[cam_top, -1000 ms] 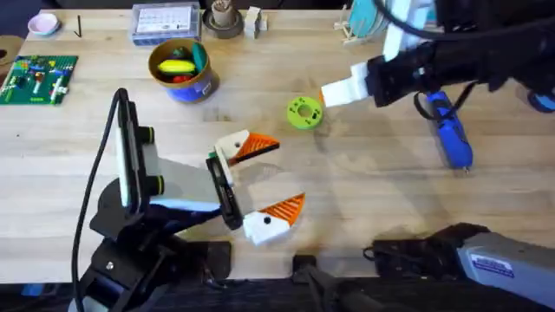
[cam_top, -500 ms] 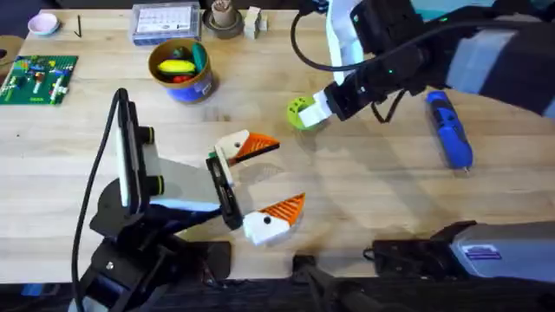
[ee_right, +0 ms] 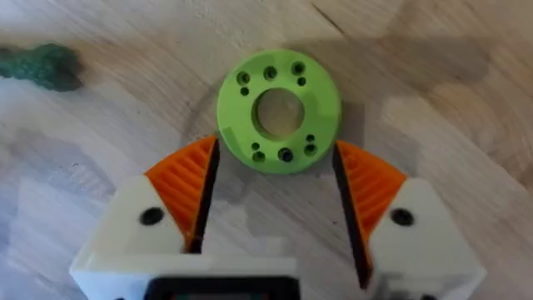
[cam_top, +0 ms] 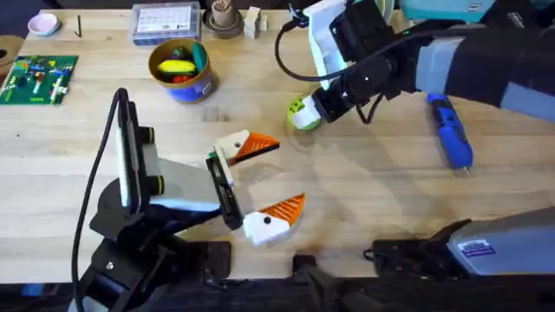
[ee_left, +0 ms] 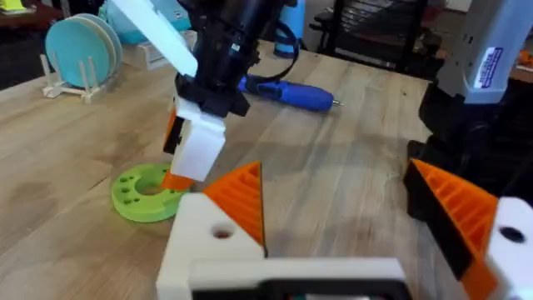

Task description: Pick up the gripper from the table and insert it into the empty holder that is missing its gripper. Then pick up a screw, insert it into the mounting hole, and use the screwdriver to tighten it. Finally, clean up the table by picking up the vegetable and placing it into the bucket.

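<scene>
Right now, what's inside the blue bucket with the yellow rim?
The bucket holds toy pieces: a yellow one, a red one below it, and something teal against the wall. Anything beneath them is covered.

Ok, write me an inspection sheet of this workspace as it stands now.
Surface: wooden table, lightly marked.
Job's things: screwdriver lying flat; bucket upright with toy pieces inside; vegetable lying on the wood near the lime-green disc.
Clutter: green brick board, pink bowl, clear box, teal plate rack.
Hands: right hand open, pads on either side of the disc; left hand open, holding nothing.
Cables: black cable along the left arm; black loop by the right arm.
Surroundings: dark furniture beyond the table.
</scene>
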You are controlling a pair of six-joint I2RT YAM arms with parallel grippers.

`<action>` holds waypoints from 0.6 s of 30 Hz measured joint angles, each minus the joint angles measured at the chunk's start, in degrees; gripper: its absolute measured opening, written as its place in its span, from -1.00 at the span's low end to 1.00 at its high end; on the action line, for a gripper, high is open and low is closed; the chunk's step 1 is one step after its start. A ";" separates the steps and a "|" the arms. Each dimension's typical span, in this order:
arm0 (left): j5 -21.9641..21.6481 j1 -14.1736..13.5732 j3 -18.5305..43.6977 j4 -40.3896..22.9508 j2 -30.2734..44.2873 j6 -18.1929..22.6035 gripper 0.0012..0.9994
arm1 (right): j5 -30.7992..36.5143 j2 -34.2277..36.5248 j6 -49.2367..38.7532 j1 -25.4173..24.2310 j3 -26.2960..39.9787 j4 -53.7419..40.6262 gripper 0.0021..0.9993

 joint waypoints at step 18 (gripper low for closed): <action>0.00 0.00 0.00 0.00 -0.01 0.00 0.99 | 0.82 2.09 -0.39 0.46 0.04 0.34 0.17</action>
